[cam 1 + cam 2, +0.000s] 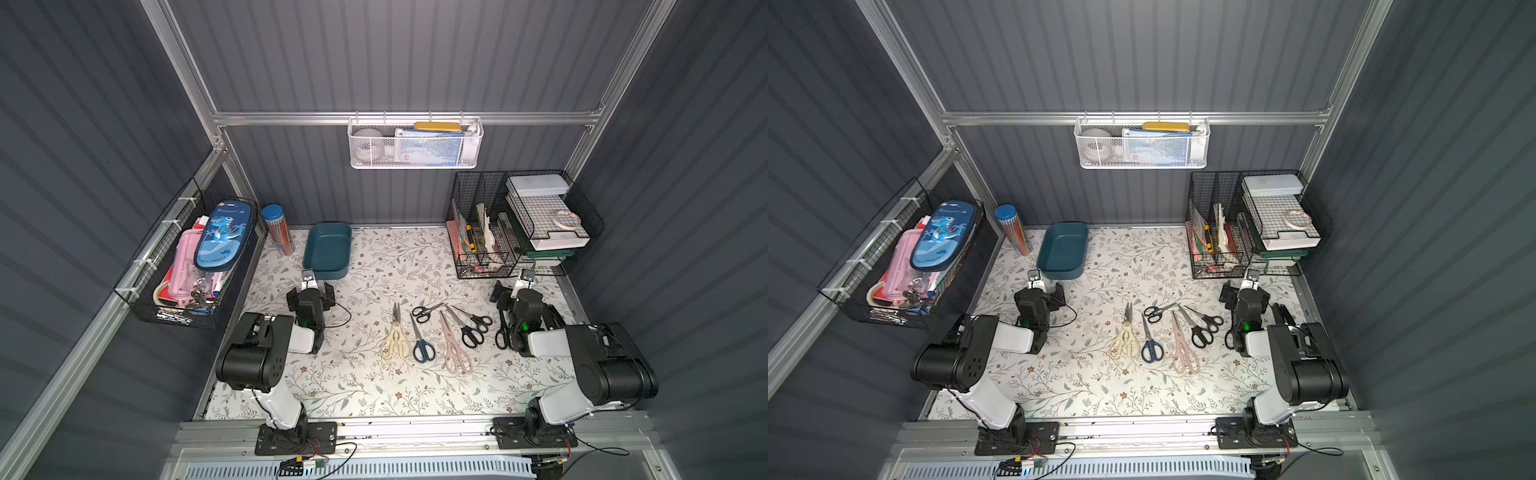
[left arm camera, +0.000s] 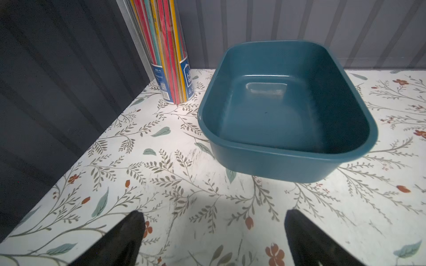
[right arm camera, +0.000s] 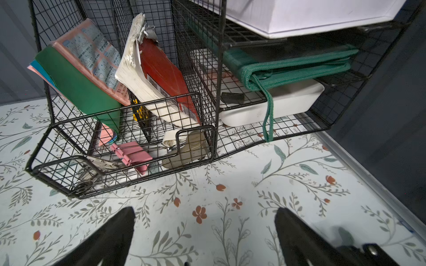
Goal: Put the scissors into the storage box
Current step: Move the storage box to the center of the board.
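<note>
Scissors (image 1: 397,331) well apart from storage box (image 1: 326,249)

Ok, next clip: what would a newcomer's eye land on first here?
A row of scissors lies fanned out in the middle of the flowery table. Toward the back left, the teal box sits empty, and a cluttered wire rack fills the back right corner.

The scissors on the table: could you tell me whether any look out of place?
Most lie in a loose row. A small black pair lies crosswise behind it, and what looks like a second black pair is half hidden beside the right arm. Nothing looks damaged.
</note>
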`<state>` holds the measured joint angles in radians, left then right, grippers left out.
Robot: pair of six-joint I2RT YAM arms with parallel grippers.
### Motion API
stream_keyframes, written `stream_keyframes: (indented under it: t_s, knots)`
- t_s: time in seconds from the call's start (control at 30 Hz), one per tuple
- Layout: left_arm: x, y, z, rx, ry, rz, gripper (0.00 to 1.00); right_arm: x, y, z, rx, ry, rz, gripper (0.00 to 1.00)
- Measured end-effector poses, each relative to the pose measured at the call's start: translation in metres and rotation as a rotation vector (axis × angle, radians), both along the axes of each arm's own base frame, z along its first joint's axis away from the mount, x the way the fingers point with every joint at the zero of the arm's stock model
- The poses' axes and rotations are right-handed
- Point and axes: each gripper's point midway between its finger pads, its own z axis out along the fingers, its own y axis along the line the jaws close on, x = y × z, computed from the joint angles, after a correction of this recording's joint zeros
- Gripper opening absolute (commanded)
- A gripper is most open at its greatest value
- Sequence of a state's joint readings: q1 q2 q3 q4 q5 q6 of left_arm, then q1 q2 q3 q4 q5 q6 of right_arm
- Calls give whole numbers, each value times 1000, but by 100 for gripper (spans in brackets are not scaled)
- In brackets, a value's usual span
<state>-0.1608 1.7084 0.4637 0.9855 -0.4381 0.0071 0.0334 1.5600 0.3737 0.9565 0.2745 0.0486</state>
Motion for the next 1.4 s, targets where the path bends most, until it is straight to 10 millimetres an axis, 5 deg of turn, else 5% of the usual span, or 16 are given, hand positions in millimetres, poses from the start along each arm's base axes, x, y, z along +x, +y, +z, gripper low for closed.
stream_keyframes:
  t_s: [0.67,0.8,0.87,1.0,1.1,1.27,1.4]
  knots:
    - [0,1,0,3,-3,7,99,0,0,0,2,-1,0,99]
    - [-6,-5,6,34,59,12,97,-7,13,12,-31,28,46,98]
    - [12,-17,33,12,96,-16,95,-6,33,38,-44,17,99,96]
    - [85,-28,123,-80,66,-68,85,3,80,103,-29,-106,248,97]
    - [126,-31,144,-128,113,-98,83,-4,107,110,-43,-133,343,97]
    - [153,-33,88,-173,353,-88,82,-20,117,75,-80,-51,399,97]
    - [141,-24,34,-172,546,-26,84,-30,112,68,-97,-47,391,98]
